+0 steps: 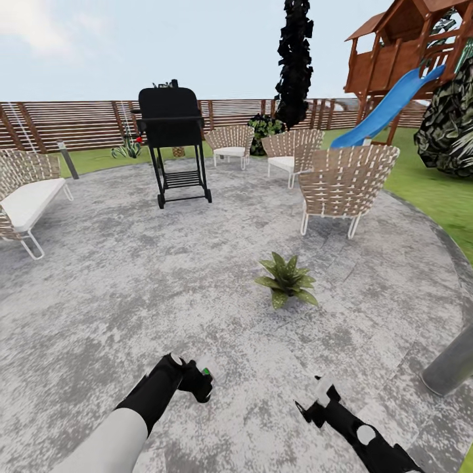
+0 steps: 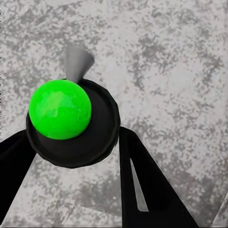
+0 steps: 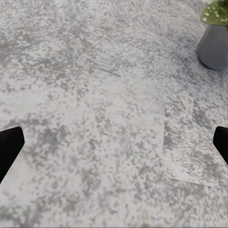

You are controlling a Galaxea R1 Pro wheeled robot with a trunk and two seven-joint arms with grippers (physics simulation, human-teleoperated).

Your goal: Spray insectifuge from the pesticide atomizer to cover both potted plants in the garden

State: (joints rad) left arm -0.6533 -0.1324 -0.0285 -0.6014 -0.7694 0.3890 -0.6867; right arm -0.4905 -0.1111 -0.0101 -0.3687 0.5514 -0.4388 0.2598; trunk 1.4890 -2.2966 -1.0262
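My left gripper [image 1: 197, 382] is shut on the pesticide atomizer [image 1: 203, 376], low over the stone patio. In the left wrist view the atomizer [image 2: 71, 121] is a round dark body with a bright green top and a grey cone nozzle, clamped between black fingers [image 2: 152, 185]. One potted plant [image 1: 286, 280], a low rosette of pointed green leaves, stands on the patio ahead and to the right. Its grey pot [image 3: 213, 45] is close to my right gripper [image 3: 114, 147], which is open and holds nothing. My right gripper [image 1: 310, 402] hovers low at the front right.
A black grill [image 1: 173, 141] stands at the back of the patio [image 1: 118, 276], ringed by wicker chairs [image 1: 345, 184]. A grey post [image 1: 450, 365] rises at the right edge. Beyond are lawn, a slatted fence [image 1: 72, 125], a playhouse with a blue slide [image 1: 387, 108], and a spiky green plant [image 1: 126, 150].
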